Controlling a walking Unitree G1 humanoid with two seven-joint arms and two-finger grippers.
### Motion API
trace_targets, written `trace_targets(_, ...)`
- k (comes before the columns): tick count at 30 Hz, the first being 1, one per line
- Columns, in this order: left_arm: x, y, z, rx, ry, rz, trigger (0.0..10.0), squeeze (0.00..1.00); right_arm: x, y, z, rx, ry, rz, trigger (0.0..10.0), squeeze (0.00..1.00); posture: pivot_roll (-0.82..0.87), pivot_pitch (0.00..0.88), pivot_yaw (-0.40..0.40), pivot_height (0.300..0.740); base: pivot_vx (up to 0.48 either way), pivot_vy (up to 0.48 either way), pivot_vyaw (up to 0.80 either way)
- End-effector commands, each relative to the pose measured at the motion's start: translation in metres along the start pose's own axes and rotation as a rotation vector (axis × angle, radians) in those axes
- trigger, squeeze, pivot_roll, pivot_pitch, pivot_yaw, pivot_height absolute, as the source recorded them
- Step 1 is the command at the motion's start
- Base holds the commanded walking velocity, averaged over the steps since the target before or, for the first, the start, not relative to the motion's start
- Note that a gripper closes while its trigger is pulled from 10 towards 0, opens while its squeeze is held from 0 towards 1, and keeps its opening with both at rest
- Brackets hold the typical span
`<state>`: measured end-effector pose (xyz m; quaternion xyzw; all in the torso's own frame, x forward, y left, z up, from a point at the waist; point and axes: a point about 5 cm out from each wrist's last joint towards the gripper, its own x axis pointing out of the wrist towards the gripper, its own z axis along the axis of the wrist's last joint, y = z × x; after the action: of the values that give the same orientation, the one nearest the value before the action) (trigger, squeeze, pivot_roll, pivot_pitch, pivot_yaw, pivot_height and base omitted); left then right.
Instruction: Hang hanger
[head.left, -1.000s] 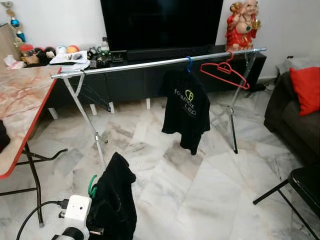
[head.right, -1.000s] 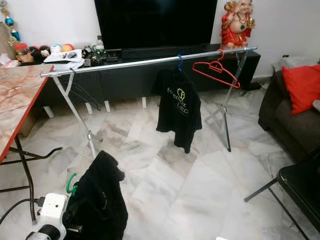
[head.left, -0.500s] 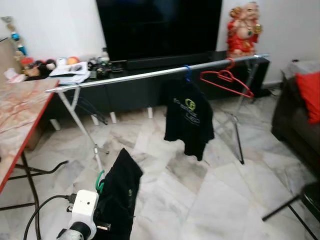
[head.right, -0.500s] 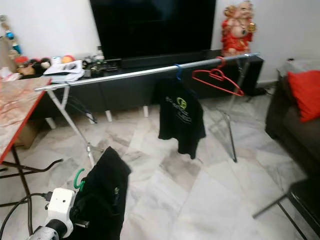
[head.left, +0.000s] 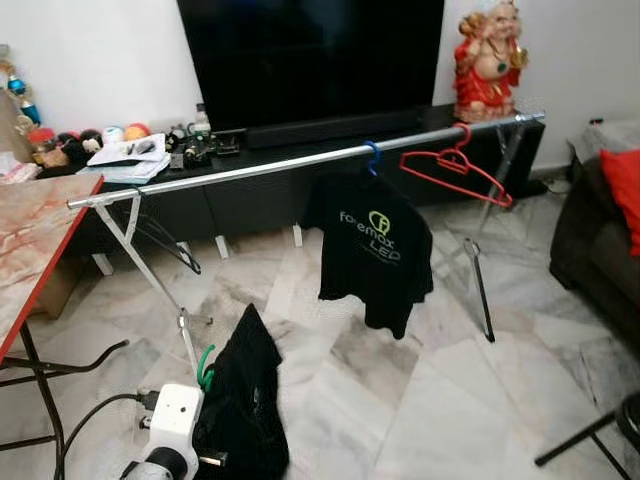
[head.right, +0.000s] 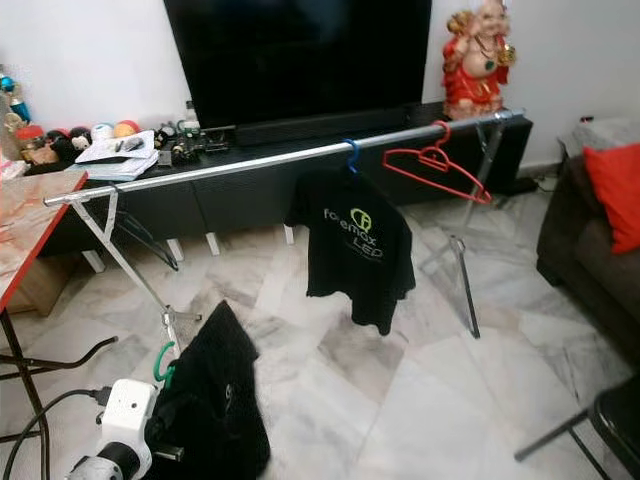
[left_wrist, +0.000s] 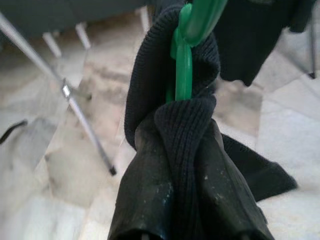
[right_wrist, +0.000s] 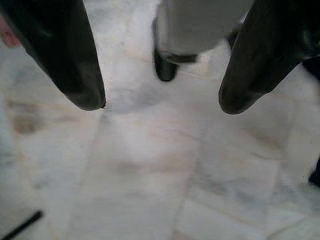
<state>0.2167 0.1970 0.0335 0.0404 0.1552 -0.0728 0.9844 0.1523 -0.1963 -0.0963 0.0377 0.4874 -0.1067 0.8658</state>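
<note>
My left gripper (left_wrist: 187, 165) is shut on a green hanger (left_wrist: 184, 70) that carries a black garment (head.left: 243, 405), held low at the bottom left, short of the rail. The hanger's green hook (head.left: 205, 365) sticks up beside the garment's collar. A long silver clothes rail (head.left: 300, 163) runs across the room ahead of me. A black T-shirt (head.left: 372, 250) with a logo hangs from it on a blue hanger, and a bare red hanger (head.left: 455, 168) hangs further right. My right gripper (right_wrist: 160, 102) is open, pointing at the marble floor.
A black TV stand (head.left: 300, 135) with a large TV (head.left: 310, 55) and a red figurine (head.left: 487, 60) stands behind the rail. A marble-topped folding table (head.left: 30, 250) is on the left, a dark sofa with a red cushion (head.left: 625, 185) on the right, a black chair corner (head.right: 620, 415) at bottom right.
The camera has moved, and the rail and hanging T-shirt now look closer and more centred. My left gripper still holds the garment on its hanger low at the bottom left.
</note>
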Motion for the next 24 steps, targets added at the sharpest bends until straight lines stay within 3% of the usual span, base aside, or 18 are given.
trace_targets(1, -0.0004, 0.007, 0.0047, 0.022, -0.009, 0.025, 10.0, 0.0, -0.0002, 0.0012, -0.0015, -0.012, 0.005, 0.006, 10.0, 0.0, -0.05, 0.061, 0.075, 0.74, 0.345, 0.0, 0.0)
trace_targets(15, 0.001, 0.0018, 0.0041, 0.011, -0.002, 0.019, 10.0, 0.0, 0.0003, 0.0021, 0.002, -0.03, -0.003, 0.019, 10.0, 0.0, -0.06, 0.07, 0.069, 0.74, 0.332, 0.0, 0.0)
trace_targets(20, 0.0011, 0.0006, 0.0032, 0.015, 0.006, 0.009, 10.0, 0.0, 0.0002, 0.0014, 0.0023, -0.055, -0.01, 0.015, 10.0, 0.0, -0.05, 0.075, 0.069, 0.74, 0.0, 0.0, 0.17)
trace_targets(24, 0.0011, -0.0004, 0.002, 0.019, 0.016, 0.004, 10.0, 0.0, 0.0002, 0.0006, 0.002, -0.066, -0.01, 0.011, 10.0, 0.0, -0.05, 0.076, 0.069, 0.74, 0.0, 0.0, 0.8)
